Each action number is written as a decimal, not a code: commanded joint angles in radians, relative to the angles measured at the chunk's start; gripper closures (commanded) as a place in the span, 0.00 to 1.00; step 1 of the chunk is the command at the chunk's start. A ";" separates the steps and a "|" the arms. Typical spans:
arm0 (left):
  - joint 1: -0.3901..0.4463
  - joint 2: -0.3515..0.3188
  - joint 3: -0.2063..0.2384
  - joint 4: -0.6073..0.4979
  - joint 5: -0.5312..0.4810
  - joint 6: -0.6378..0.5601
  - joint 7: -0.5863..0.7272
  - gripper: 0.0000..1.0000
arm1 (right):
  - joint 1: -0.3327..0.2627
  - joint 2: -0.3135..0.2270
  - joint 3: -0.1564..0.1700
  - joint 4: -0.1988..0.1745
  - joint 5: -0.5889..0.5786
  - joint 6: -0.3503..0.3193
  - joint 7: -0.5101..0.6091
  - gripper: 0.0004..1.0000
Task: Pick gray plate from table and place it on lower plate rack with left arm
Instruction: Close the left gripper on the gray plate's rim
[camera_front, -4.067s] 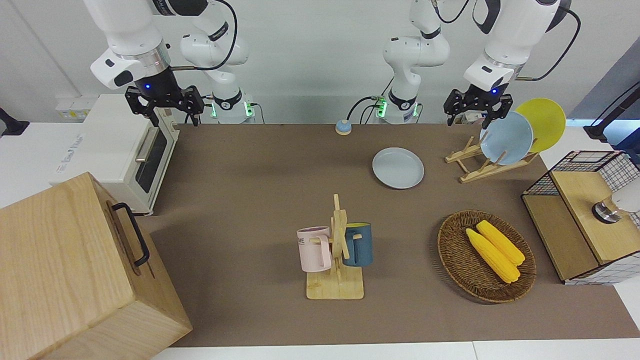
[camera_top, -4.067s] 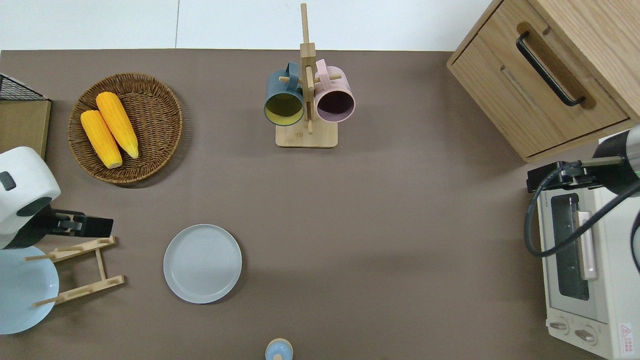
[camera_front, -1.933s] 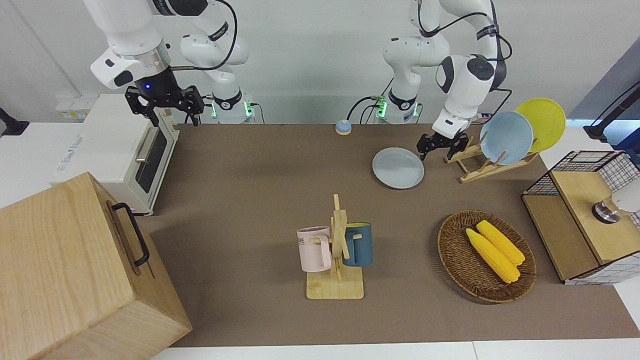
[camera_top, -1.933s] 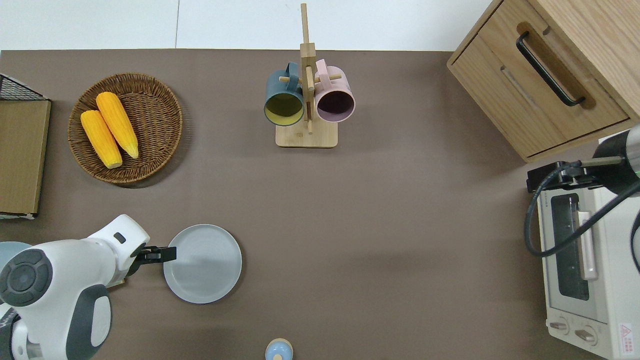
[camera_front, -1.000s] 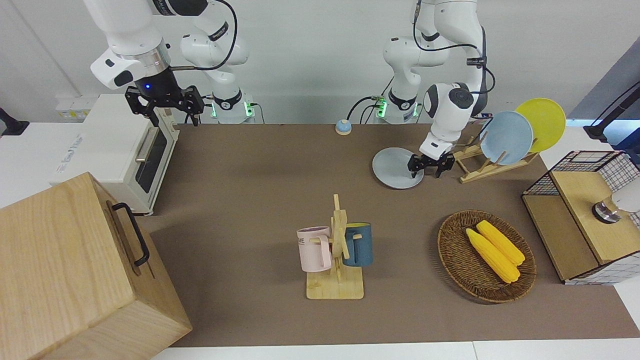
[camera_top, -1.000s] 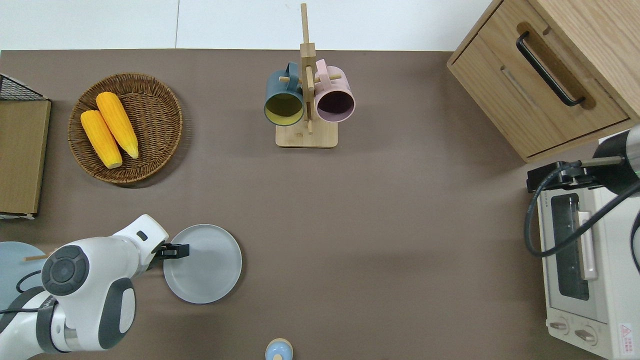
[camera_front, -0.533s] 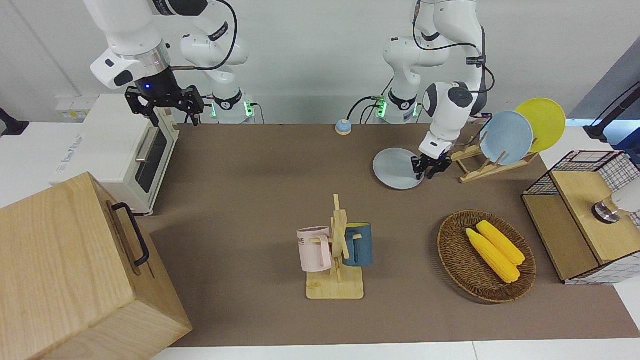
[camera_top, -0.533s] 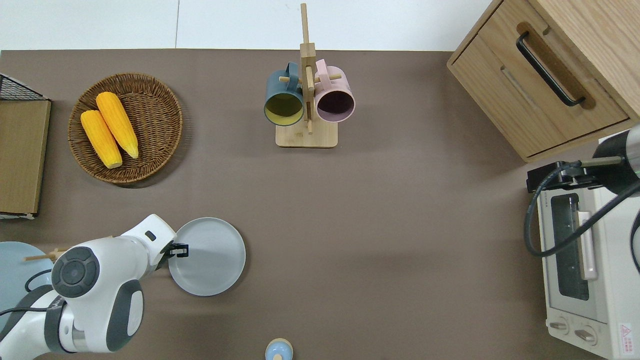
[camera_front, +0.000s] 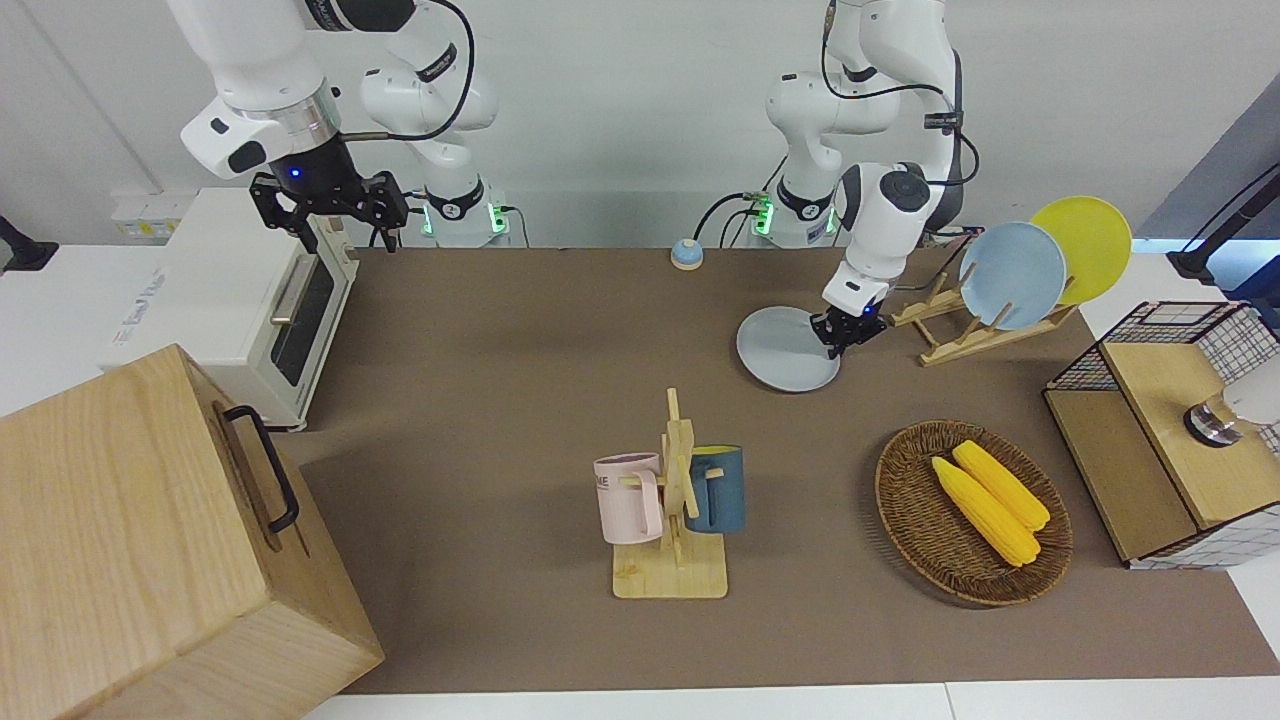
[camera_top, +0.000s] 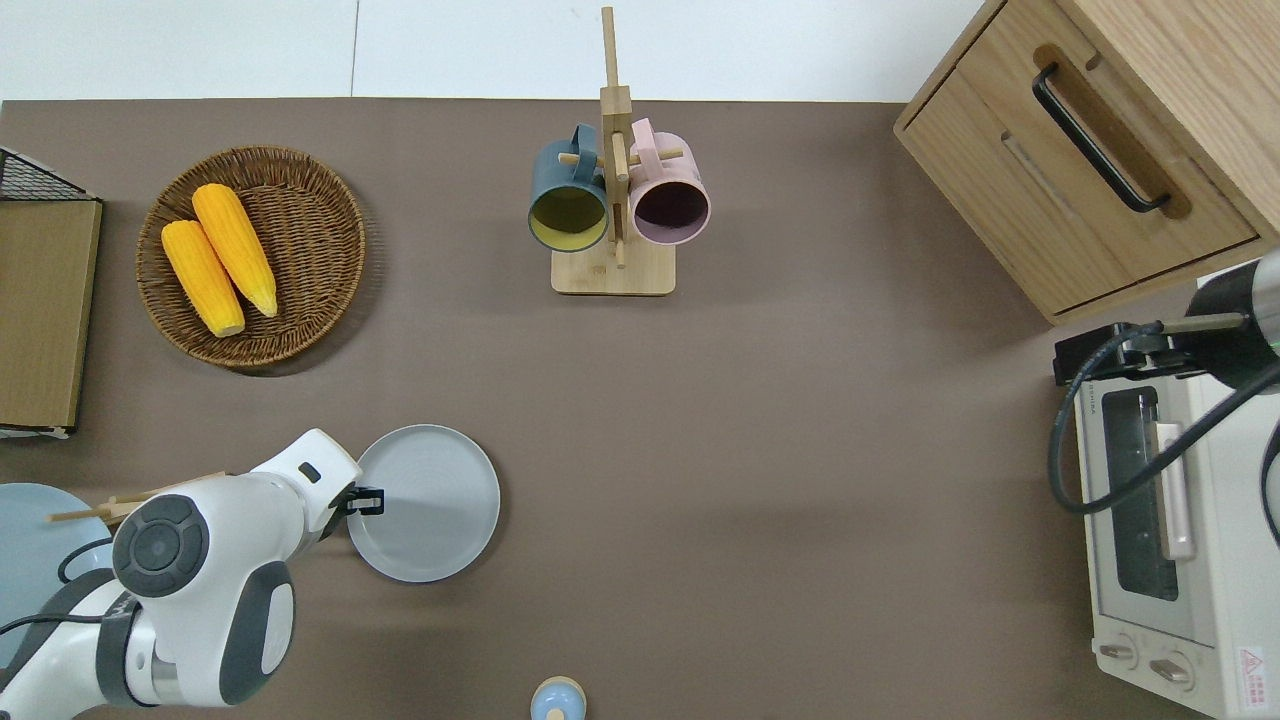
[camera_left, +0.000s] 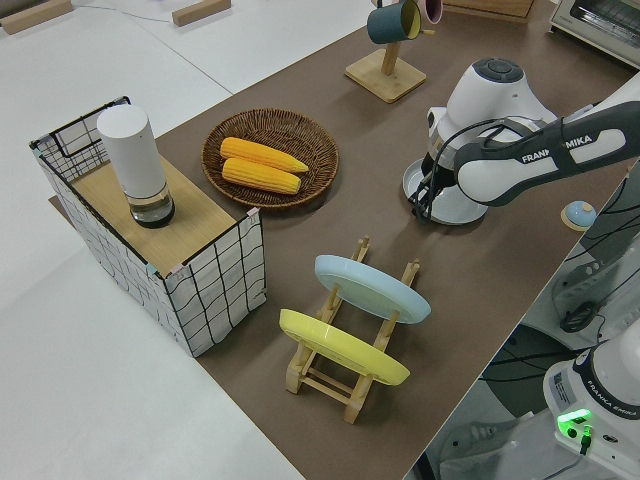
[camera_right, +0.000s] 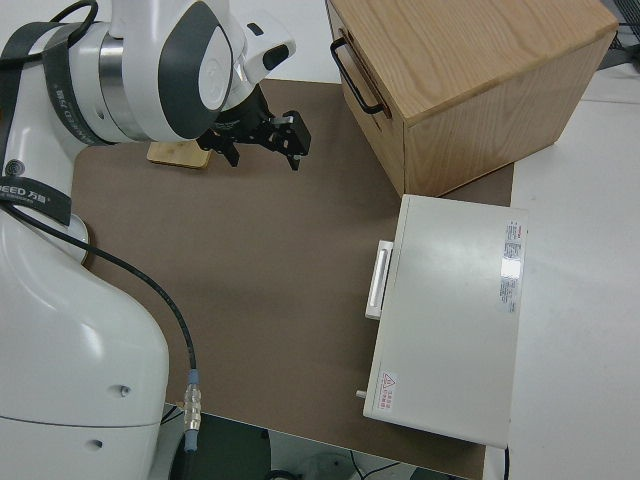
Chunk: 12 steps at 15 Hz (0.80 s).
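At the bottom of the front view, toward the right arm's end of the table (camera_front: 480, 400), stands a closed wooden cabinet (camera_front: 150, 540). In the lower middle a mug stand (camera_front: 672, 520) carries a pink mug (camera_front: 628, 498) and a blue mug (camera_front: 718, 488), one on each side. Toward the left arm's end, a wicker basket (camera_front: 895, 500) holds two corn cobs (camera_front: 990, 505) lying side by side. At that end's edge a wire crate (camera_front: 1160, 400) has a white canister (camera_front: 1255, 395) on its wooden top.

Higher in the frame, the gray plate (camera_front: 785, 350) lies between the stand and the robots, just beside the rack (camera_front: 960, 335). The left hand (camera_front: 845, 330) is narrow, pinching the plate's rim on the rack side. I cannot tell whether the plate's opposite edge touches the table.

The rack holds a light blue plate (camera_front: 1012, 275) and a yellow plate (camera_front: 1085, 245), both tilted in its slots. The slots nearest the gray plate are free.

At the upper edge sits a small bell (camera_front: 686, 254). In the upper corner at the right arm's end is a toaster oven (camera_front: 240, 290), door shut. The right arm is parked, its right hand (camera_front: 335, 225) spread wide and holding nothing.
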 joint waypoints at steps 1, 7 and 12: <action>-0.012 -0.010 0.008 -0.015 -0.002 -0.001 -0.014 1.00 | 0.005 0.002 -0.004 0.005 0.003 -0.006 0.004 0.02; -0.011 -0.064 0.010 0.020 0.002 -0.122 -0.008 1.00 | 0.005 0.002 -0.004 0.005 0.003 -0.006 0.004 0.02; -0.012 -0.108 0.008 0.092 0.006 -0.265 -0.011 1.00 | 0.005 0.002 -0.002 0.005 0.003 -0.006 0.004 0.02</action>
